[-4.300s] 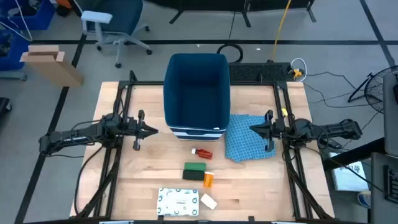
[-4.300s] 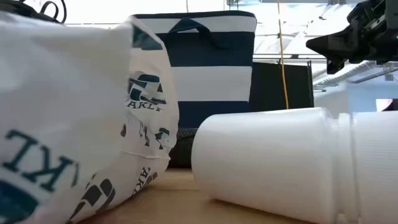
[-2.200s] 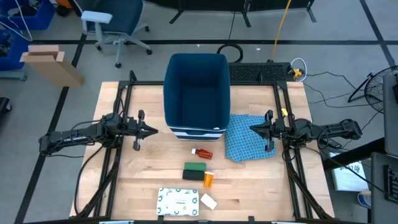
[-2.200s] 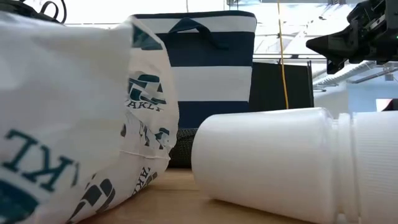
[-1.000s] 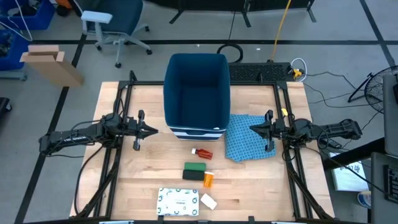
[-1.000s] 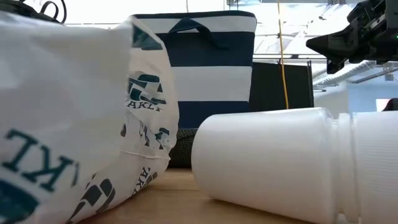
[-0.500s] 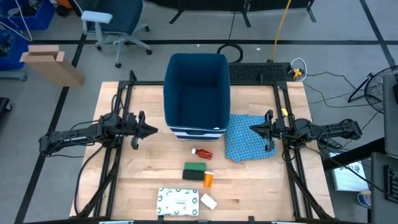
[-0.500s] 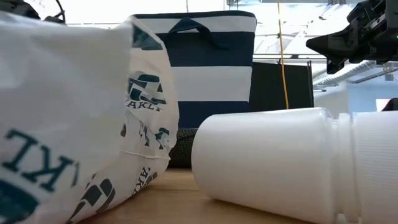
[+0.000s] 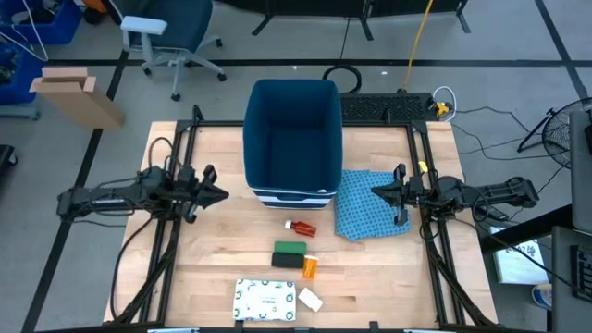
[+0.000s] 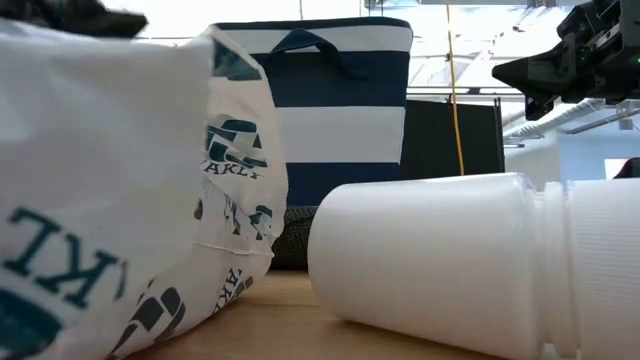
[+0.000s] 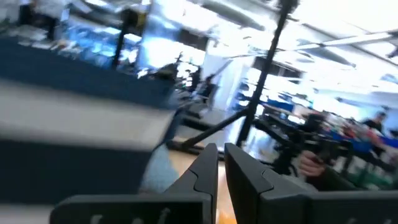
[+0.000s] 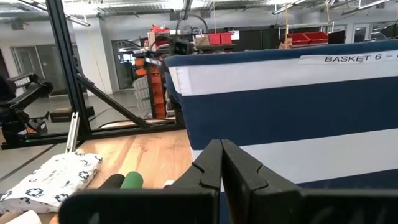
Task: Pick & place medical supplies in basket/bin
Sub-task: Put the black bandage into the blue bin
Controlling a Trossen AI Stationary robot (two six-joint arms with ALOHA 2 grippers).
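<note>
The dark-blue basket (image 9: 292, 139) stands on its white-banded base at the table's far middle. In front of it lie a red-white tube (image 9: 300, 228), a green box (image 9: 289, 252), an orange pill bottle (image 9: 311, 266), a white speckled packet (image 9: 265, 300) and a small white piece (image 9: 310, 299). In the low view this piece (image 10: 450, 265) shows as a white bottle on its side. My left gripper (image 9: 225, 194) hovers shut, left of the basket. My right gripper (image 9: 375, 192) hovers shut to the basket's right, over the blue cloth's (image 9: 370, 215) edge. Neither holds anything.
The blue patterned cloth lies flat right of the basket. Black frame rails (image 9: 176, 166) run along both table sides. Bare wood lies between the left gripper and the items. Beyond the far edge are a chair (image 9: 176, 37) and a cardboard box (image 9: 79, 92).
My left gripper has risen and rolled about its own pointing line, its tip drawing slightly back toward the table's left edge; it stays shut. The left wrist view is blurred by this motion. The items and the right arm have kept still.
</note>
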